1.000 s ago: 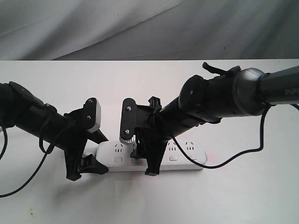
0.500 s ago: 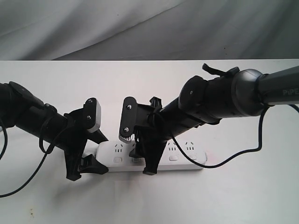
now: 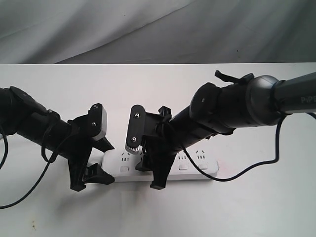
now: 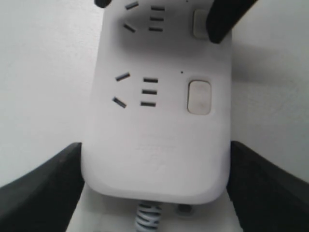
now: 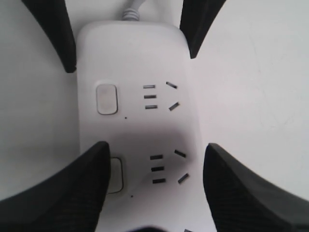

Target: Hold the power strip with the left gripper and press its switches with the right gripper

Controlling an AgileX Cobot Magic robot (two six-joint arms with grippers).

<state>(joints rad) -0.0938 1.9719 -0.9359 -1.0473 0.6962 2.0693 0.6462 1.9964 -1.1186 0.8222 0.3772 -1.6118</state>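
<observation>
The white power strip (image 3: 197,165) lies across the table, and its grey cable (image 4: 147,217) leaves the rounded end. My left gripper (image 3: 106,163) (image 4: 155,144) is shut on that end, one black finger (image 4: 43,193) against each long side. My right gripper (image 3: 150,177) (image 5: 155,145) hangs open over the second socket, and one of its fingertips (image 5: 72,188) covers part of the second switch (image 5: 117,175). The first switch (image 4: 199,96) (image 5: 106,99) is uncovered. Further switches (image 3: 183,167) show to the right of the right gripper.
The strip rests on a white table (image 3: 256,207) with a grey cloth backdrop (image 3: 158,29) behind it. A black cable (image 3: 247,168) from the right arm loops down close to the strip's right end. Another black cable (image 3: 24,195) hangs under the left arm.
My right gripper has sunk a little and edged left along the strip, and its front fingertip now sits lower. The left gripper and the strip have not moved.
</observation>
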